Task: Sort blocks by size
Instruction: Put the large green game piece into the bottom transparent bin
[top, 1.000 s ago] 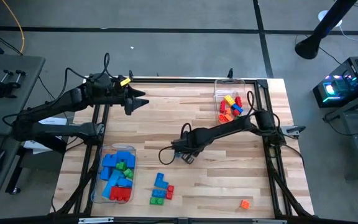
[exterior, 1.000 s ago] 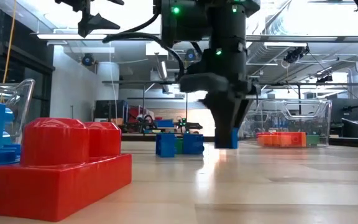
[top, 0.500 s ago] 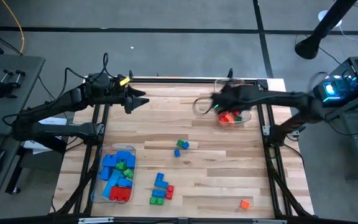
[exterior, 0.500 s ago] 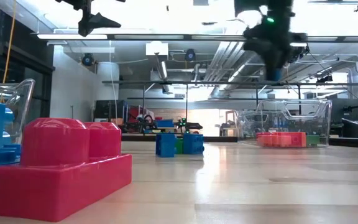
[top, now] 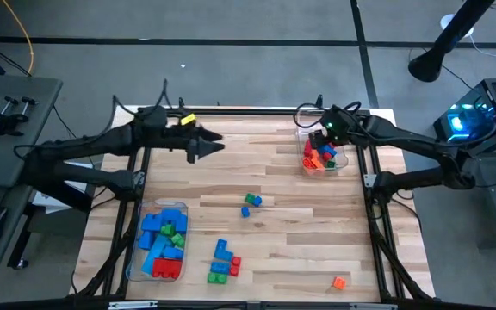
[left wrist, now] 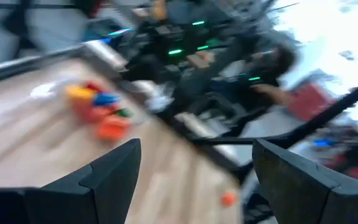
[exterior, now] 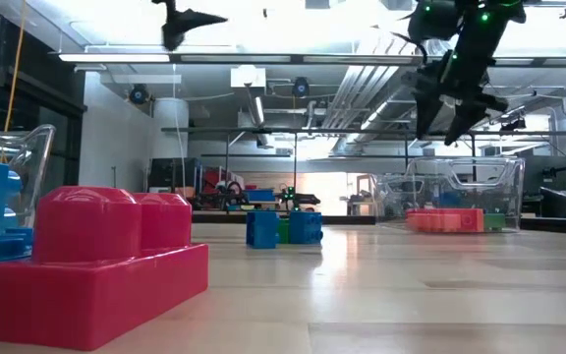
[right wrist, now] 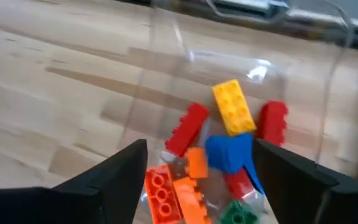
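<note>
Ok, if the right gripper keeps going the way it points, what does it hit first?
Probably the small blocks in the clear tub: the right gripper, fingers apart, looks down into it. The blue one seems nearest, though depth is unclear.

Bare wood between the 2 tubs, broken only by scattered blocks

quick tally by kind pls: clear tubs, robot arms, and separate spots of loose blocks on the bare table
clear tubs: 2 (left front, right back)
robot arms: 2 (left arm, right arm)
loose block spots: 3 (mid-table group, front group, lone orange block)
total: 7
</note>
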### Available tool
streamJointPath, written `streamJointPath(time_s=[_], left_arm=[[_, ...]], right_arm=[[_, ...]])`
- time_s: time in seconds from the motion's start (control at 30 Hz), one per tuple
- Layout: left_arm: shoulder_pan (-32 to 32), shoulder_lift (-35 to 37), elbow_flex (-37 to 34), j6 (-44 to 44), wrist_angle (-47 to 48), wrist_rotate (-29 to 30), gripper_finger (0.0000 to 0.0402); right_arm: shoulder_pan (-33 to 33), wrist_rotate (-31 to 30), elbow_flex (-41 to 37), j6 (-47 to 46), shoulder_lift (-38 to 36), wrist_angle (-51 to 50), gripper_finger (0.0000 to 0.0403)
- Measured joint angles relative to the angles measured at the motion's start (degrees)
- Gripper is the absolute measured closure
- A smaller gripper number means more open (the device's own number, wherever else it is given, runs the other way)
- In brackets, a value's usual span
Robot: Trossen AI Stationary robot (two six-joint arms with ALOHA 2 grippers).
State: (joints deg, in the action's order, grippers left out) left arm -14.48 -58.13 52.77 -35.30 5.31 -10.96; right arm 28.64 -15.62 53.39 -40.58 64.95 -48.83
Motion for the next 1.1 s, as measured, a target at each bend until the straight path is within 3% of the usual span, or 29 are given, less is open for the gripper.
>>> streamJointPath(time_s=[0.13, 0.27, 0.43, 0.63, 0.8, 0.93, 1.1], left_arm=[[2.5, -6.37, 3.54, -3.46, -3.08, -5.82, 0.0108], [10.19, -13.77, 12.85, 0.51, 17.7, -9.43, 0.0108], [25.98, -22.89, 22.58, 3.7, 39.08, -8.68, 0.0108], [44.91, -31.24, 26.38, 1.59, 45.27, 5.14, 0.0108], [54.31, -37.73, 26.45, 3.49, 44.97, 16.03, 0.0108], [58.07, -41.76, 26.45, 4.42, 42.93, 20.4, 0.0108], [61.23, -46.82, 26.43, 5.49, 37.23, 26.65, 0.0108]], right_arm=[[0.13, -0.22, 0.73, 3.3, -0.18, 2.46, 0.011], [0.63, 1.56, 1.09, 7.56, -0.2, 4.74, 0.0108], [0.73, 3.81, 1.09, 12.21, -0.2, 4.97, 0.0108], [0.27, 9.03, 1.09, 13.61, -0.2, 5.54, 0.0107], [-4.36, 15.59, 1.11, 8.79, -0.96, 7.18, 0.0107], [-12.1, 14.22, 1.14, -1.02, -3.42, 7.39, 0.0107], [-23.73, 6.44, 1.2, -14.11, -5.33, 7.66, 0.0107]])
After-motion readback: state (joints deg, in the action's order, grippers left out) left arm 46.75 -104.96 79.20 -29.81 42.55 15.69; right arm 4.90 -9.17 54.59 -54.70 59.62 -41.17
